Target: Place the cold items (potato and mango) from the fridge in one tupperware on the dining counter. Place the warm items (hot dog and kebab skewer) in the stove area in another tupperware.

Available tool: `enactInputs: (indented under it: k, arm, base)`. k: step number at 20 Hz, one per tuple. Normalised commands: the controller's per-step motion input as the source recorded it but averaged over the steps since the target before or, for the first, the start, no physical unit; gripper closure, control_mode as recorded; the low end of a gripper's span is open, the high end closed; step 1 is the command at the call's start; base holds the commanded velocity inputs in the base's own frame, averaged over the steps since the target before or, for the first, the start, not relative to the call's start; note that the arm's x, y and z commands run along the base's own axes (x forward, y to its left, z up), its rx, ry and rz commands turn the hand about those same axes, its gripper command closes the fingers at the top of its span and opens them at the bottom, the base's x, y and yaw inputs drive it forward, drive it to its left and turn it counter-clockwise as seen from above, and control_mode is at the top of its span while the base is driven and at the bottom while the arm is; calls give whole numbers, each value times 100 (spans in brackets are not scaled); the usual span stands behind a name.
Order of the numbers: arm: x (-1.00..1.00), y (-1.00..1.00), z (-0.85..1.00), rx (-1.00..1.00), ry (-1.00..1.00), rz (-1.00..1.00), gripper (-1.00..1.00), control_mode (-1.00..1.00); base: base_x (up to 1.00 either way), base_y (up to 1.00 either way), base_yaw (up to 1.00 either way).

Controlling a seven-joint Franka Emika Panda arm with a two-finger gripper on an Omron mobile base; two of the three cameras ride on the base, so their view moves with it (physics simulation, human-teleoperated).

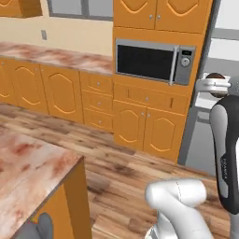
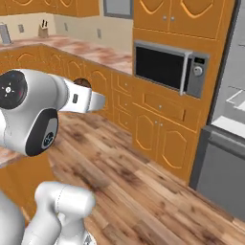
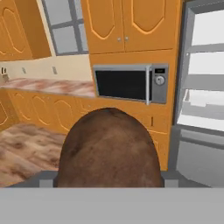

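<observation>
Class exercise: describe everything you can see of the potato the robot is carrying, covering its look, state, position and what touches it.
The potato is a rounded brown lump with a mottled, rough-looking, darker-speckled skin, apparently whole and uncut. In the hand view it sits large and close, right at the gripper, with the microwave and the open fridge beyond it. From the base views just a dark sliver of it peeks past the hand, held up in the air above the wooden floor. The fingertips gripping it are hidden.

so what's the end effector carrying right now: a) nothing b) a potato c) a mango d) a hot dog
b: in the hand view a rough brown rounded potato sits right at the end effector, close in front of the camera, with the microwave and the open fridge beyond it.
</observation>
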Motion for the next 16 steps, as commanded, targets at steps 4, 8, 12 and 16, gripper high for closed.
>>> enactInputs:
  k: [4, 8, 12, 16]
  arm:
    - [0, 0, 0, 0, 0, 0, 100, 100]
    - [0, 0, 0, 0, 0, 0, 100, 100]
    - [0, 0, 0, 0, 0, 0, 100, 100]
    - [0, 0, 0, 0, 0, 0, 100, 100]
  base:
    - [-97, 6, 54]
    - [-79, 24, 58]
    - [-71, 48, 56]
    - [-66, 85, 48]
